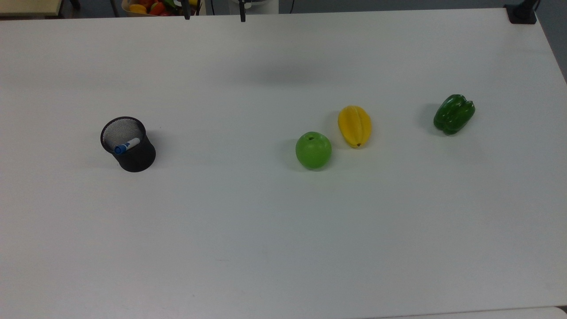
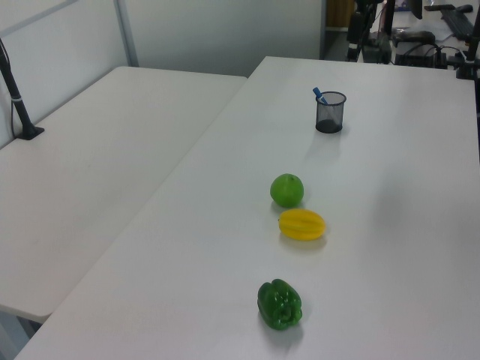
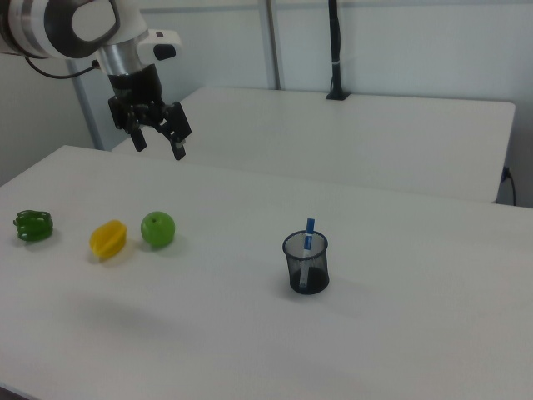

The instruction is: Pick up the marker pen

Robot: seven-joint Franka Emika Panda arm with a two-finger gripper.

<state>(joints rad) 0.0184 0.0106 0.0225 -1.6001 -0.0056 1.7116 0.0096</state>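
Standing in mesh cup (image 3: pixel 306 265), marker pen (image 3: pixel 308 237) — tool (image 3: pixel 158 143) well apart

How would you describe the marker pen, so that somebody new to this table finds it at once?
On the white table, find the black mesh cup, standing apart from the three fruits and vegetables. The slim white marker pen with a blue cap leans inside it, the only thing there.

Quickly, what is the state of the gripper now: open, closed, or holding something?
Gripper: open, holding nothing, up above the table.
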